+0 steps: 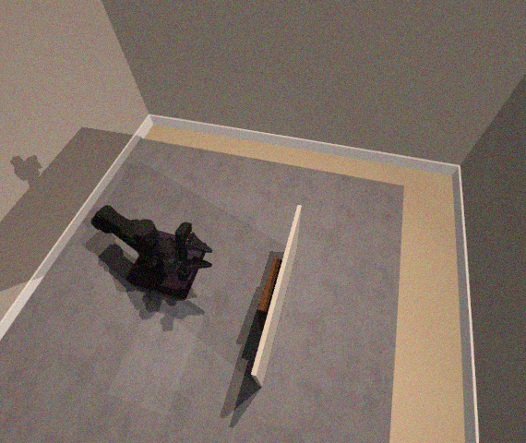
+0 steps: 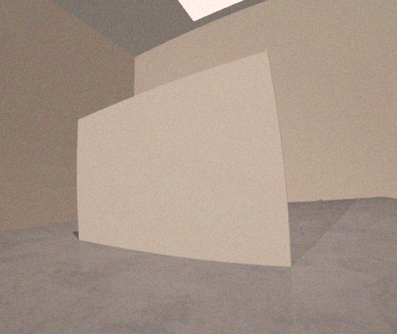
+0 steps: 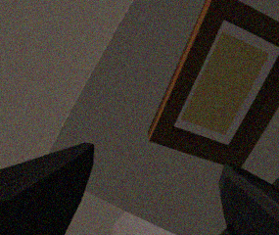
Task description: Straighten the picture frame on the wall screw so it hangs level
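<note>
At the bottom of the wrist view, nearest the lens, the two dark fingers of the gripper (image 1: 211, 257) (image 3: 157, 159) stand apart with nothing between them, one at each side. Beyond them, toward the upper right, the picture frame (image 1: 269, 286) (image 3: 167, 128) hangs on a pale upright wall panel (image 1: 278, 297) (image 2: 180, 165); its dark border encloses a light mat (image 3: 228, 138), and inside the mat lies a plain olive-yellow picture (image 3: 224, 83). One long edge of the frame shows orange-brown. The frame's lowest part in that view appears near one fingertip, but from above the gripper is well apart from it. From above, the black arm (image 1: 144, 233) rises over a dark purple base (image 1: 185, 292) on the grey floor (image 1: 349, 286) (image 2: 155, 294). In the exterior view the panel hides both arm and frame, and farther back stand the beige room walls (image 1: 301, 71) (image 2: 353, 108).
</note>
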`<state>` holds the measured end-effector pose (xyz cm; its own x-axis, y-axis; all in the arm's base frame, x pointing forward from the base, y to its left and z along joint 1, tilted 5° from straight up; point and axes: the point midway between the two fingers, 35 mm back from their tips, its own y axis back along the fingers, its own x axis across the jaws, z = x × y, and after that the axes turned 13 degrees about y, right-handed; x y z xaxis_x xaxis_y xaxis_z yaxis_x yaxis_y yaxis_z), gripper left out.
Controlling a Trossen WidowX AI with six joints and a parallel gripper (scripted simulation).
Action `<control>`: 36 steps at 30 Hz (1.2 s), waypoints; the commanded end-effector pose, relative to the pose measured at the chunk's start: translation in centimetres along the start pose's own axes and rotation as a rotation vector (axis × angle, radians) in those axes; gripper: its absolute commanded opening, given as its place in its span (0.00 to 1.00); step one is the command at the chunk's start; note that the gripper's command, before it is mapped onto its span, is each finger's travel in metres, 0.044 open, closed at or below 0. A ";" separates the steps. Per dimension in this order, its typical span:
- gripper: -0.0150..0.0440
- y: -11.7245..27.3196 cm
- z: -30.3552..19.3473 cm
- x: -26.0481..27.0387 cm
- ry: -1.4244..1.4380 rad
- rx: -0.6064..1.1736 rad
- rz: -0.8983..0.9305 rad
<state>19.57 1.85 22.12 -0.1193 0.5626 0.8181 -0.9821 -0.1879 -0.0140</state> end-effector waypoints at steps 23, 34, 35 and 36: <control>0.69 -1.0 0.3 -0.3 -0.026 -0.010 0.003; 0.69 -6.1 -0.2 -3.2 -0.222 -0.077 0.030; 0.69 -6.3 -0.3 -3.4 -0.231 -0.080 0.031; 0.69 -6.3 -0.3 -3.4 -0.234 -0.081 0.032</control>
<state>25.61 1.31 19.91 -0.1211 0.3911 0.9123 -0.9872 -0.1438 -0.0694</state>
